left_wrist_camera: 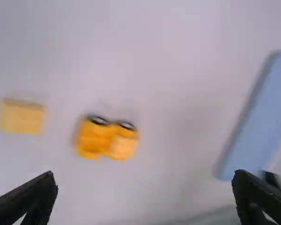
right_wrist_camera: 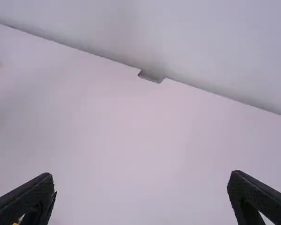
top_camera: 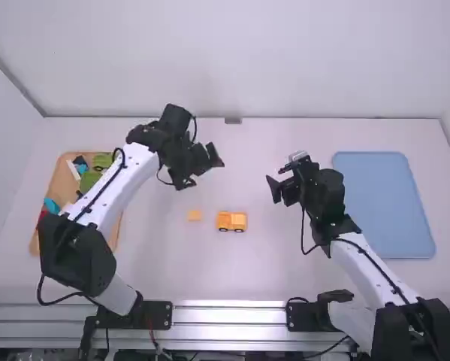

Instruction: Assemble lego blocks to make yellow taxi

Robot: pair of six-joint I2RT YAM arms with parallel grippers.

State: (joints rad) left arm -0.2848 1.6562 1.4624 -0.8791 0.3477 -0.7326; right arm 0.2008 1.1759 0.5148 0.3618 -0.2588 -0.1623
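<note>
Bright, even light floods the counter [top_camera: 157, 263] in the high view, pale streaks gleaming along the metal rail [top_camera: 232, 317]! Over to the left wrist view, and the yellow block [left_wrist_camera: 22, 117], orange vehicle [left_wrist_camera: 105, 139] and blue tray [left_wrist_camera: 257, 117] are all blurred; in the right wrist view, soft grey shade dims part of the counter

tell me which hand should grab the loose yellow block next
Left, I'd say: the open left hand hovers nearer the loose yellow block; the right hand, also open, is farther off.
</note>
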